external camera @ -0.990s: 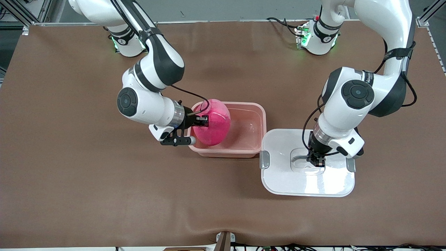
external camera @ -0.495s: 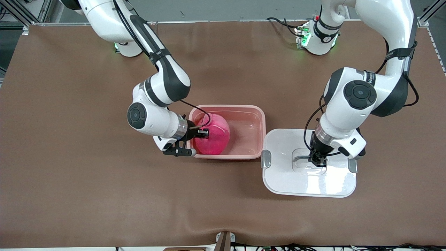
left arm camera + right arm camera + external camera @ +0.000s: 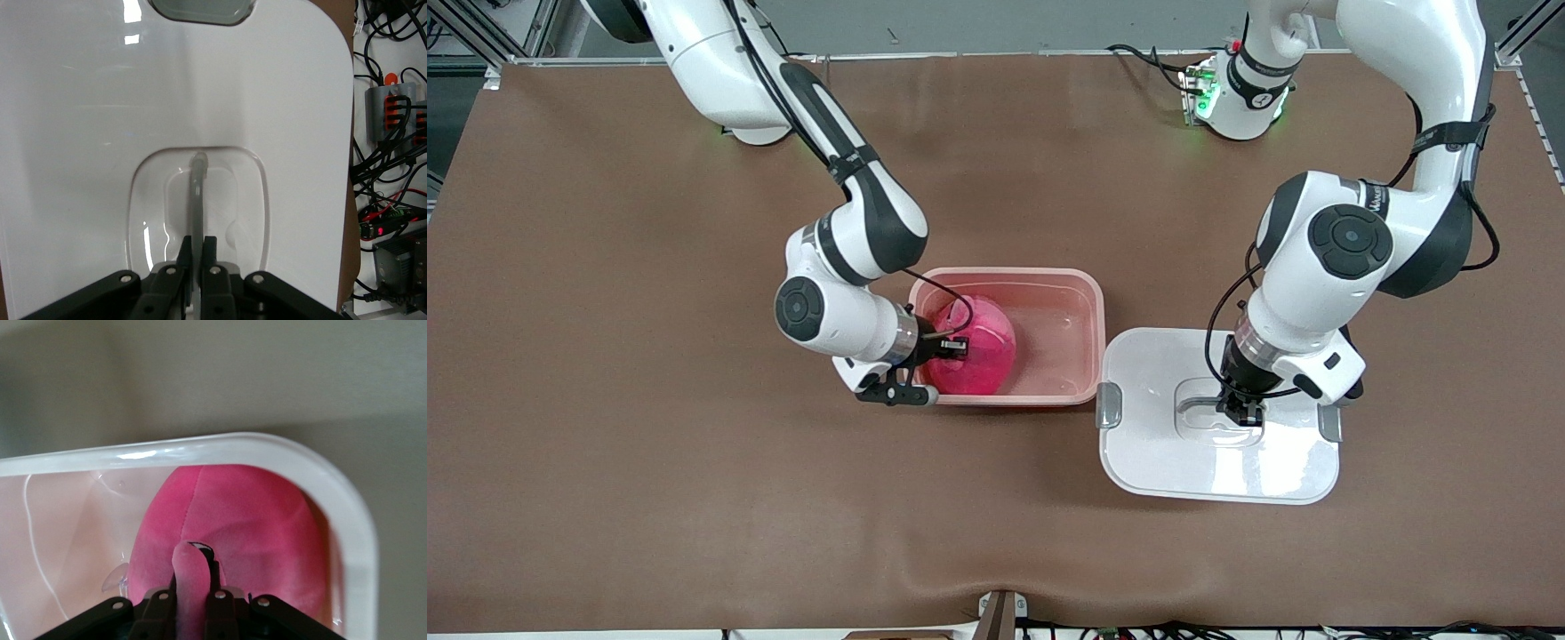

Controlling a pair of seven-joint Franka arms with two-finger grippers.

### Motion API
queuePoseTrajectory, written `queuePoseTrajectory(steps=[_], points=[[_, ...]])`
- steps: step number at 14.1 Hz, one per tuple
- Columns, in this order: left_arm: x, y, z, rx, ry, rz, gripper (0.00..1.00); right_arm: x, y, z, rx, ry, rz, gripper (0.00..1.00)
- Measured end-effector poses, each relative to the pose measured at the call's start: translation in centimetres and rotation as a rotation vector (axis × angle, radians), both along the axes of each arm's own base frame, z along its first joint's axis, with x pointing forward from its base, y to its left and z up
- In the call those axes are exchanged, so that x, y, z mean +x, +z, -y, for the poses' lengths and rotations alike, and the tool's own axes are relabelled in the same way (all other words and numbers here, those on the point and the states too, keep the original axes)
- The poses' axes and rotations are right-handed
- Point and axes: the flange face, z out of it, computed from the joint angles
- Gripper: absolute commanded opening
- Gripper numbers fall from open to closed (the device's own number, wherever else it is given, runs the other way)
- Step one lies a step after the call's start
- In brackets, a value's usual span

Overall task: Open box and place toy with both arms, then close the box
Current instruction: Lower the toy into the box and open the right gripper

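Observation:
The open pink box base (image 3: 1076,284) stands mid-table. The pink plush toy (image 3: 974,351) sits inside it at the right arm's end. My right gripper (image 3: 953,344) is shut on one of the toy's ears (image 3: 190,577), with the toy's body (image 3: 253,520) inside the base's rim (image 3: 333,487). The white lid (image 3: 1156,462) is held level above the table beside the base, toward the left arm's end. My left gripper (image 3: 1240,411) is shut on the lid's clear handle (image 3: 197,193) in the recessed centre.
Grey clips (image 3: 1109,404) sit on the lid's two ends. Brown mat (image 3: 694,498) covers the table around the box. Cables and electronics (image 3: 390,120) show past the table edge in the left wrist view.
My right gripper has lowered the toy from above the base's rim down into the base. The left gripper and lid have hardly moved.

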Motion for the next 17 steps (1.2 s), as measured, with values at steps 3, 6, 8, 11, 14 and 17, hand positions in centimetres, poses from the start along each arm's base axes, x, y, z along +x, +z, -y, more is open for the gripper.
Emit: queuePoseTrajectory(steps=[3,6,8,11,14,17], points=[[-0.1,0.2,0.0,0.000,0.000,0.001,0.00,-1.9,-0.8,-3.8,0.003,0.036,0.058,0.00],[-0.1,0.2,0.0,0.000,-0.003,0.001,0.00,-3.0,-1.8,-6.4,0.012,0.049,0.112,0.00],[-0.1,0.1,0.0,0.001,-0.008,0.001,0.00,-4.0,-2.8,-8.3,0.022,0.054,0.163,0.00],[-0.2,-0.1,-0.1,0.004,-0.013,-0.004,0.00,-6.0,-4.8,-11.4,0.023,0.086,0.235,0.00],[-0.2,-0.2,-0.1,0.007,-0.021,-0.007,0.00,-6.9,-5.5,-13.2,-0.031,0.183,0.329,0.00],[-0.2,-0.3,-0.3,0.008,-0.025,-0.007,0.00,-7.5,-6.8,-14.3,-0.053,0.239,0.426,0.00]])
